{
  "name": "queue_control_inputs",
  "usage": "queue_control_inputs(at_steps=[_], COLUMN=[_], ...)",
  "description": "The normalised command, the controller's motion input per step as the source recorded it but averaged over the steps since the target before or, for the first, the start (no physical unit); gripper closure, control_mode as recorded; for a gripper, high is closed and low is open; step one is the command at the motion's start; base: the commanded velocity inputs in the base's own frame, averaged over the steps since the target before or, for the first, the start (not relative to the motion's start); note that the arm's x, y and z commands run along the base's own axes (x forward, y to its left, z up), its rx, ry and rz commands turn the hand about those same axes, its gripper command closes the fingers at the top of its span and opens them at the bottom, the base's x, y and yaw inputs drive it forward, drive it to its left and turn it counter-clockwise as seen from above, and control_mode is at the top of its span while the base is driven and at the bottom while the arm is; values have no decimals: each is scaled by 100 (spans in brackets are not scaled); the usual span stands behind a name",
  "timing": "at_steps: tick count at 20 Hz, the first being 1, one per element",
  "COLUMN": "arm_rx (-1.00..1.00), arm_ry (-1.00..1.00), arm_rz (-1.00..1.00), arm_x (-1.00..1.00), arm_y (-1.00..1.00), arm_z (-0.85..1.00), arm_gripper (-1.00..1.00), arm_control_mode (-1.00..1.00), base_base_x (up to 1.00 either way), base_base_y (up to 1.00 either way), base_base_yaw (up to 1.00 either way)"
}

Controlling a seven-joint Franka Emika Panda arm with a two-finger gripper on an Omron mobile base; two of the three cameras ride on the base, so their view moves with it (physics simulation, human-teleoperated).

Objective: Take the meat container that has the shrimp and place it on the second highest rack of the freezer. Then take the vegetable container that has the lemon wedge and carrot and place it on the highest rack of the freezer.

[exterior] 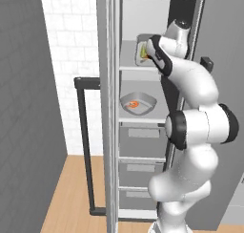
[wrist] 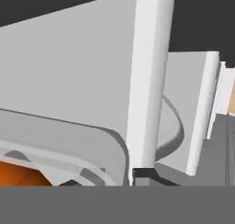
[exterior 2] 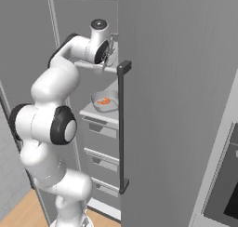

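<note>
In the left base view a dark bar handle (exterior: 85, 146) stands out on the open door at the left, over the wood floor (exterior: 71, 194) and before a white tiled wall (exterior: 66, 46). Right of it the freezer (exterior: 112, 108) stands open, flat grey shelves above and drawers (exterior: 140, 132) below. On the second highest shelf (exterior: 143, 117) sits a grey tray (exterior: 138, 103) with the curled orange shrimp (exterior: 135, 104) in it. On the highest shelf (exterior: 138, 65) rests a second tray (exterior: 141, 49), a bit of yellow-green lemon wedge (exterior: 143, 50) and orange showing at its near side, where the arm's hand covers most of it. The arm rises from the lower right and reaches to that top tray. In the right base view the arm climbs from the lower left with its hand at the top shelf, the shrimp tray (exterior 2: 105, 101) one shelf below it, and the grey door (exterior 2: 176, 105) with its handle (exterior 2: 122, 128) at the right; a dark oven front (exterior 2: 228, 189) shows at the far right. In the hand view the tray rim (wrist: 69, 140) curves close below, orange carrot (wrist: 18, 175) inside at lower left, and one finger tip (wrist: 144, 175) right at the rim. The jaws are nearly closed; whether they grip the rim I cannot tell.
</note>
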Motion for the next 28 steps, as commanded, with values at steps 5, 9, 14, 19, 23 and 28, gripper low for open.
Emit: queue_control_inputs(at_steps=[5, 9, 14, 19, 23, 28], arm_rx=[0, 0, 0, 0, 0, 0], arm_ry=[0, 0, -2, -25, -30, -33], arm_rz=[0, 0, 0, 0, 0, -2], arm_x=[85, 80, 47, -6, -14, -41], arm_y=[-11, -18, -10, 19, 38, 40], arm_z=[-17, -40, -36, -26, -27, -3], arm_gripper=[100, 100, -100, -100, -100, -100], arm_control_mode=[-100, -100, -100, -100, -100, -100], base_base_x=[0, 0, 0, 0, 0, 0], base_base_y=[0, 0, 0, 0, 0, 0], base_base_yaw=[0, 0, 0, 0, 0, 0])
